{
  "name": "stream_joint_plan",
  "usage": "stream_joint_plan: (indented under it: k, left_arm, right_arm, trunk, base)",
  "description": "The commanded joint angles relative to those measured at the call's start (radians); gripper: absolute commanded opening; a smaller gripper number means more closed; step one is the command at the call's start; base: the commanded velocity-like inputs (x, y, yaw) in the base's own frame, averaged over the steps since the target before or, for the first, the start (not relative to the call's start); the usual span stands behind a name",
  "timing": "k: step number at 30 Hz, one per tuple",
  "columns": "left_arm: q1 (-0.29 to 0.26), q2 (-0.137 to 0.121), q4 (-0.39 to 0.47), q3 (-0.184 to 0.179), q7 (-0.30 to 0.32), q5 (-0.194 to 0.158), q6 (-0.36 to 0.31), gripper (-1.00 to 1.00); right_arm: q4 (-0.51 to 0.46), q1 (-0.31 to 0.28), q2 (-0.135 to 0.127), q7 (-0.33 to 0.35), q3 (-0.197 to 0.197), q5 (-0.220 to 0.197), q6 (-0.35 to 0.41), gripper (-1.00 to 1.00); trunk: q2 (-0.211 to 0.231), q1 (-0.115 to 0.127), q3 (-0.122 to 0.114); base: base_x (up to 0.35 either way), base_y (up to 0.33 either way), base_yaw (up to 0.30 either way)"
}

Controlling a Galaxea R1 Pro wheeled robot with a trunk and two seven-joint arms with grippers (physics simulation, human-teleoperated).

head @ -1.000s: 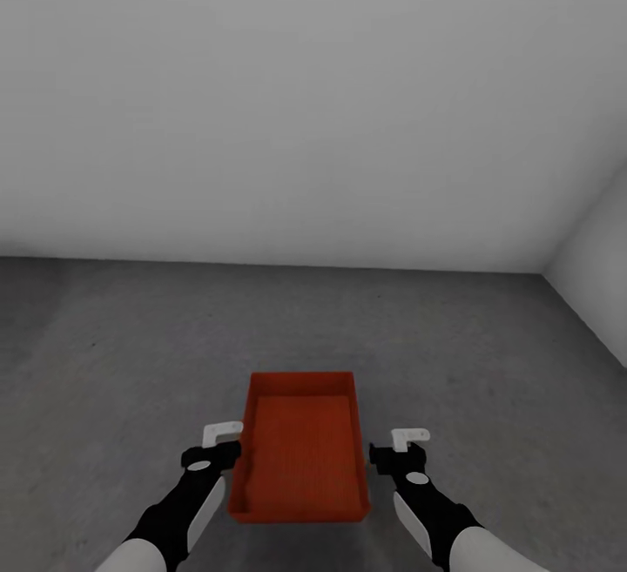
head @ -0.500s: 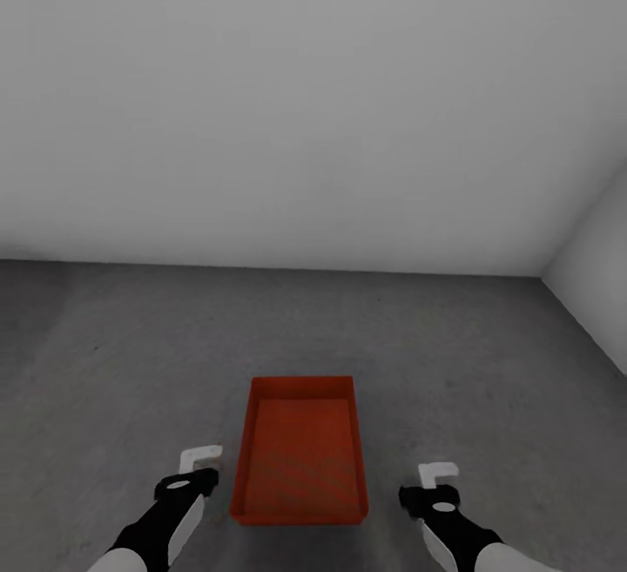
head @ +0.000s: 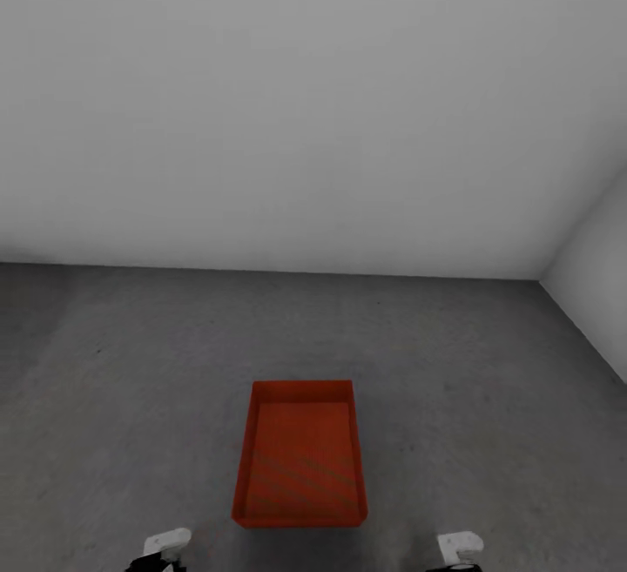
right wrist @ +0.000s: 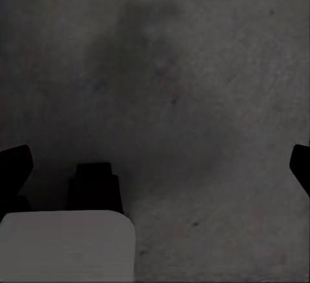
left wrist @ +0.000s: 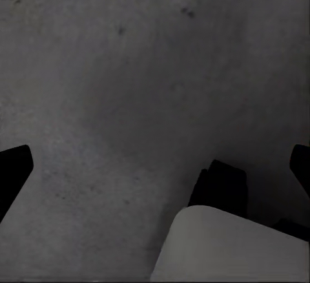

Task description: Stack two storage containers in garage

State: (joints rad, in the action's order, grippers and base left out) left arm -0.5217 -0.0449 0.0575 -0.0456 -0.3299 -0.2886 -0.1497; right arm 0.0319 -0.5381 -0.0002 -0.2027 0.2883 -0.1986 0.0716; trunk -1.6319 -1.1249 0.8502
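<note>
One red-orange storage container (head: 300, 459) sits open-top and empty on the dark grey floor (head: 131, 380) of the garage, its long side running away from me. My left gripper (head: 165, 546) and right gripper (head: 459, 548) peek in at the lower edge of the head view, each well clear of the container's near corners. In the left wrist view the left gripper (left wrist: 157, 167) is open, its dark fingertips (left wrist: 13, 167) spread wide over bare floor. The right gripper (right wrist: 157, 167) is open in the right wrist view too, with nothing between its fingertips (right wrist: 14, 167).
A plain pale grey wall (head: 305, 119) stands beyond the container and meets a side wall (head: 601, 285) at the right corner. Grey floor stretches out on both sides of the container. A pale rounded part with a dark block (left wrist: 223, 189) shows in each wrist view.
Both arms have drawn back and outward from the container's sides toward the picture's lower edge. The container stays put on the floor.
</note>
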Motion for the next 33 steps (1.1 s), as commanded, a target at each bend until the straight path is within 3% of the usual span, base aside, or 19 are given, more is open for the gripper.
stream_joint_plan:
  k: [1,5,22,29,33]
  left_arm:
    - [0.000,0.000,-0.016,-0.006,-0.003,-0.018,-0.006,1.00]
    - [0.006,0.000,-0.047,-0.006,-0.003,-0.035,-0.005,1.00]
    - [0.017,0.004,-0.058,-0.007,0.016,-0.040,0.000,1.00]
    - [0.052,0.004,-0.058,-0.007,0.084,-0.041,0.031,1.00]
    - [0.068,0.006,-0.058,-0.007,0.102,-0.042,0.071,1.00]
  right_arm:
    - [0.001,0.026,-0.001,-0.002,0.009,-0.008,0.006,1.00]
    - [0.001,0.095,-0.004,-0.004,0.008,-0.011,0.005,1.00]
    - [0.002,0.200,-0.003,-0.004,0.005,-0.015,-0.006,1.00]
    - [0.002,0.211,0.001,0.012,0.005,-0.015,-0.014,1.00]
    - [0.002,0.244,0.003,0.063,0.005,-0.014,-0.066,1.00]
  trunk:
    - [0.007,0.004,-0.003]
    - [0.035,0.019,-0.015]
    - [0.154,0.085,-0.068]
    - [0.154,0.085,-0.068]
    - [0.154,0.085,-0.068]
  base:
    - [0.000,0.000,0.000]
    - [0.000,0.000,0.000]
    - [0.000,0.000,0.000]
    - [0.000,0.000,0.000]
    - [0.000,0.000,0.000]
